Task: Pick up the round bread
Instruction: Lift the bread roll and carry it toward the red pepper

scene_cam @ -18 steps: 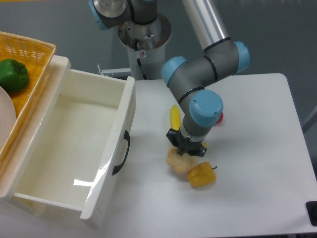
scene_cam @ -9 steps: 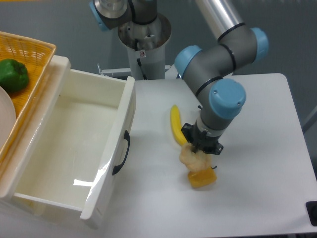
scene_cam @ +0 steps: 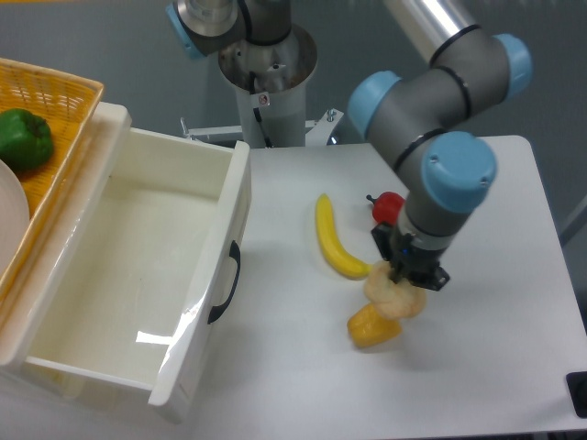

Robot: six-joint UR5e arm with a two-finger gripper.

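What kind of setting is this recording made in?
Most likely a robotics lab tabletop set up for manipulation tests: a pedestal-mounted arm over a plain white table, toy-like produce such as a banana and yellow pepper, and an open white drawer. The end effector holds the round bread.

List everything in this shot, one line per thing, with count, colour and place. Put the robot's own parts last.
round bread: one, pale cream, held under the gripper, in front of the yellow pepper
yellow pepper: one, yellow-orange, on the table, partly hidden by the bread
banana: one, yellow, on the table left of the gripper
red item: one, red with a dark stem, on the table behind the arm, partly hidden
green pepper: one, green, in the basket at far left
basket: one, yellow wicker, far left
drawer: one, white, open, nothing visible inside, left of the table
table: one, white
arm: one, grey with blue joints, reaching from the back
gripper: one, black, jaws closed on the bread
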